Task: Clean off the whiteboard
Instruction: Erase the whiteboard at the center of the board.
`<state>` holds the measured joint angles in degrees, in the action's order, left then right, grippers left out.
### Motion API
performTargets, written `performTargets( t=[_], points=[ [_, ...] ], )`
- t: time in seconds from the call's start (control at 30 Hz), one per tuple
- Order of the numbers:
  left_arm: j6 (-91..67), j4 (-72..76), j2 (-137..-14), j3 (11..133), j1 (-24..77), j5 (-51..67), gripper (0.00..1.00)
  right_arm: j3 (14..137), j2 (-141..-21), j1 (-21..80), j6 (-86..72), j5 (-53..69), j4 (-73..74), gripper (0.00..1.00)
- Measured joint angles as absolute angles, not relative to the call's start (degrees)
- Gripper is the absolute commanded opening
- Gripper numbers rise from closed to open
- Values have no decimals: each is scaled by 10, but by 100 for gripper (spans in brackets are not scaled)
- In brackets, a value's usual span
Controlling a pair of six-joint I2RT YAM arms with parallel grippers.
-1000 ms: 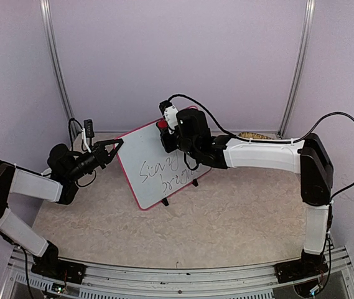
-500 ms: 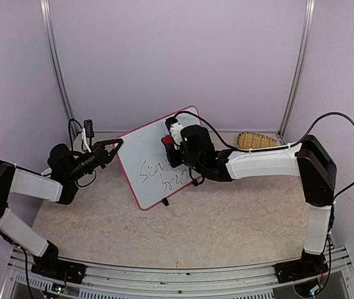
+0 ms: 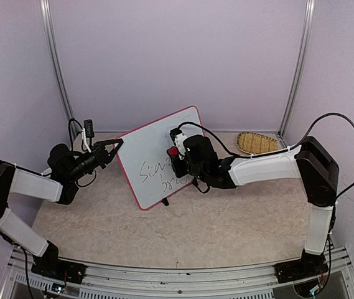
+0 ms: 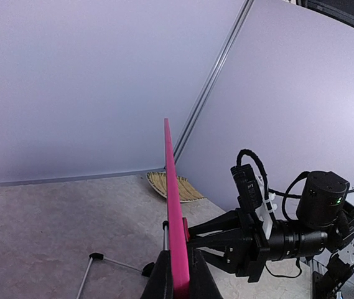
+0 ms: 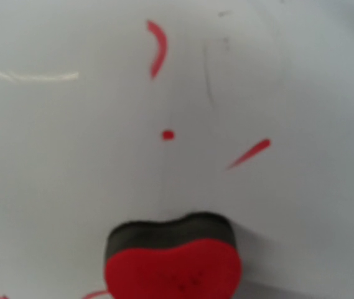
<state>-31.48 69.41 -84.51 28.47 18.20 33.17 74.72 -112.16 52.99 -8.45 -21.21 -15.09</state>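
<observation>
While our left gripper point(image 3: 118, 144) pinches the whiteboard point(image 3: 147, 144) by its pink edge, the board stands tilted between both tools; our right gripper point(image 3: 174, 157) clamps a red heart-shaped eraser point(image 5: 172, 265), pressed against the scrawled face ahead.

A robot lab test cell. Plain lilac walls point(image 3: 177, 56) and two metal poles point(image 3: 55, 68) rise beyond the right gripper point(image 3: 174, 156). A bare beige table point(image 3: 226, 218) lies below it. An aluminium rail point(image 3: 177, 273) runs well in front of it, at the table's near edge.
</observation>
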Motion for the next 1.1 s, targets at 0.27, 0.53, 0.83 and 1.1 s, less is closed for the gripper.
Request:
performTargets(
  t=[0.27, 0.53, 0.83, 1.1],
  points=[
    [-315, 694, -845, 285, 182, 332, 0, 760, -1121, 530, -80, -212, -131, 19],
    [-314, 694, -845, 286, 182, 331, 0, 826, -1131, 530, -60, -218, -92, 19],
    [-314, 694, -845, 286, 182, 330, 0, 882, -1142, 528, -48, -214, -88, 20],
    [-314, 694, -845, 286, 182, 331, 0, 911, -1145, 511, -47, -190, -88, 20]
  ],
)
